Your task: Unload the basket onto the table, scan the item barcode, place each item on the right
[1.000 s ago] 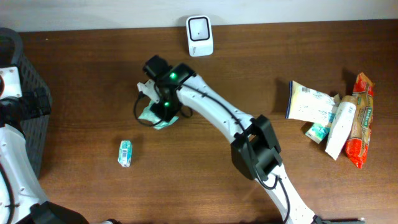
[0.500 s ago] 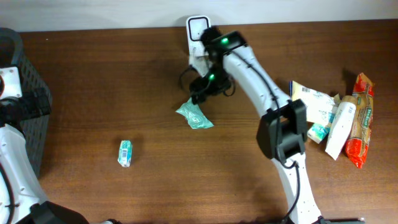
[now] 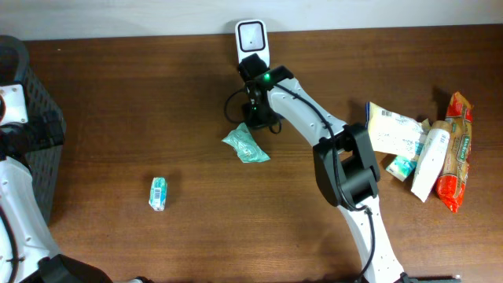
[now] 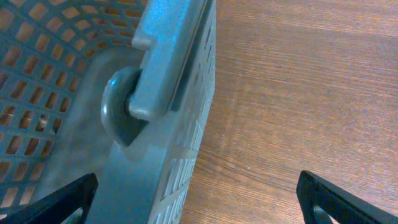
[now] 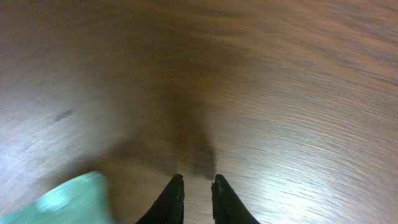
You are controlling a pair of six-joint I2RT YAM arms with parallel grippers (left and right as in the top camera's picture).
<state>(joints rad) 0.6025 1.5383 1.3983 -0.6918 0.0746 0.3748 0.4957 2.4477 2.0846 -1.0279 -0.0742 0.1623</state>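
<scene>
A crumpled green packet (image 3: pixel 246 145) lies on the brown table, loose, just below and to the left of my right gripper (image 3: pixel 253 119). In the right wrist view that packet (image 5: pixel 68 199) shows blurred at the lower left, beside the gripper (image 5: pixel 198 180), whose jaws stand almost together with nothing between them. The white scanner (image 3: pixel 252 43) stands at the table's back edge, behind the right gripper. My left gripper (image 4: pixel 199 205) is wide open above the rim of a grey basket (image 4: pixel 161 93), holding nothing.
A small teal box (image 3: pixel 159 192) lies at the front left. At the right lie a white pack (image 3: pixel 393 130), a white tube (image 3: pixel 428 161) and a red packet (image 3: pixel 456 153). The grey basket (image 3: pixel 23 94) stands at the far left edge.
The right gripper carried the green packet from left of centre toward the scanner and let it go. The packet now rests on the table and the jaws have closed again. The left arm is still.
</scene>
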